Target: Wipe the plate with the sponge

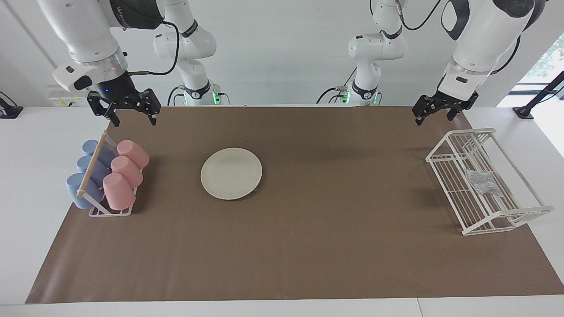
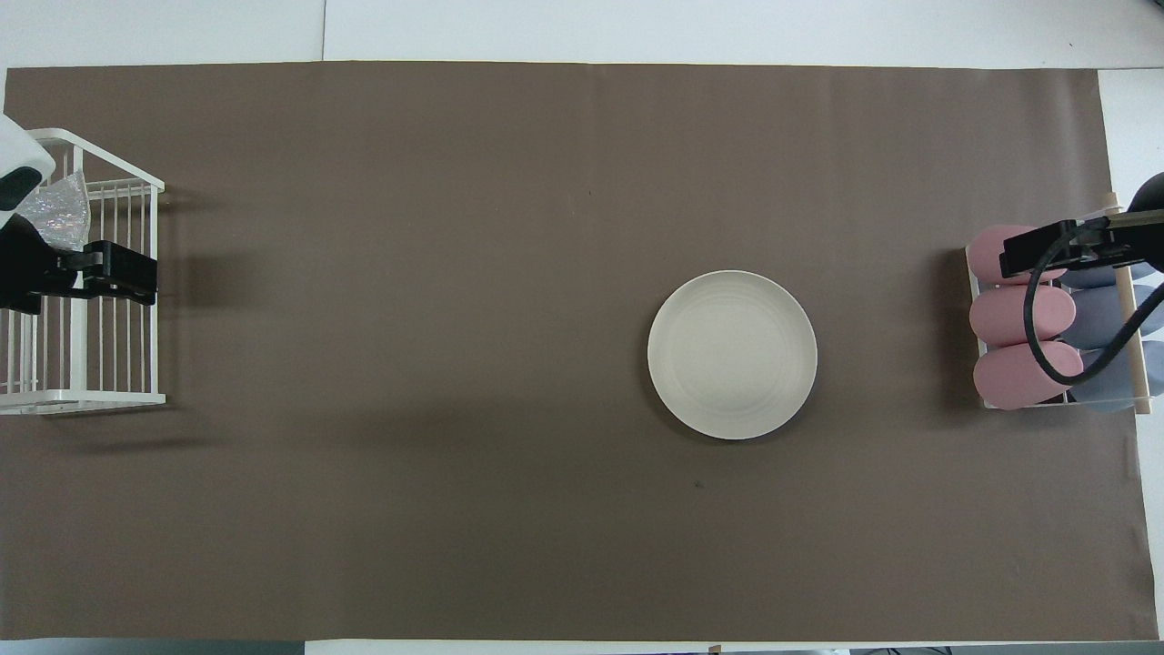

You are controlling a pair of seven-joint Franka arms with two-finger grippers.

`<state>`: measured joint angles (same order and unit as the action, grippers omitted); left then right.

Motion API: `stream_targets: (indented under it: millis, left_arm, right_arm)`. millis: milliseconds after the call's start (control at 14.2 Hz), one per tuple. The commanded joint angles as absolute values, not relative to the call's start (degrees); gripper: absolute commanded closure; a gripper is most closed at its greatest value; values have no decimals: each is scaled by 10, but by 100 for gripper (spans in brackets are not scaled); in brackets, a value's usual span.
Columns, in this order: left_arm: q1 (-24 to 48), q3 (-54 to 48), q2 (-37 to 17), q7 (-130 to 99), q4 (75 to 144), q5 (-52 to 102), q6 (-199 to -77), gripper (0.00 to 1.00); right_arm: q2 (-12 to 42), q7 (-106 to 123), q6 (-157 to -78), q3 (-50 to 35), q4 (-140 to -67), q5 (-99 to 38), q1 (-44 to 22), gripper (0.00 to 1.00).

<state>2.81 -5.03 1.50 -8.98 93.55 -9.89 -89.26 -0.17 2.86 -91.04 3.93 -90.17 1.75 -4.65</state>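
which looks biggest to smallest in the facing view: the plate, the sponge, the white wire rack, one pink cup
1. white wire rack, clearly largest.
2. plate.
3. pink cup and sponge: both look small and near in size, and the rack's wires hide part of the sponge, so I would not rank them.

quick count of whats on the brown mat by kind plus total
round cream-white plate: 1
silvery glittering mesh sponge: 1
pink plastic cups: 3
blue plastic cups: 3
white wire rack: 1
small white cup holder with a wooden bar: 1
total: 10
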Motion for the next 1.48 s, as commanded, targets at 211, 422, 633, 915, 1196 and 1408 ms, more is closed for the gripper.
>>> stream_targets:
  millis: [211, 422, 633, 915, 1196, 1408]
  left_arm:
    - [47, -49, -71, -115, 949, -335, -974, 0]
    - [53, -47, -133, -166, 944, -417, -1015, 0]
    - [45, -43, -174, -173, 919, -468, -1048, 0]
    - [46, -43, -205, -206, 920, -533, -1050, 0]
    - [41, -42, -207, -208, 921, -535, -1067, 0]
    - [36, -42, -206, -209, 932, -544, -1066, 21]
  right_arm:
    - [-3, 1, -911, 34, -903, 23, -46, 0]
    - [-15, -39, -910, 33, -928, 23, -47, 0]
    - [-24, -67, -908, 33, -949, 23, -52, 0]
    - [-36, -91, -911, 33, -970, 23, -69, 0]
    - [-36, -98, -911, 33, -971, 23, -71, 0]
    - [-37, -97, -910, 33, -971, 22, -73, 0]
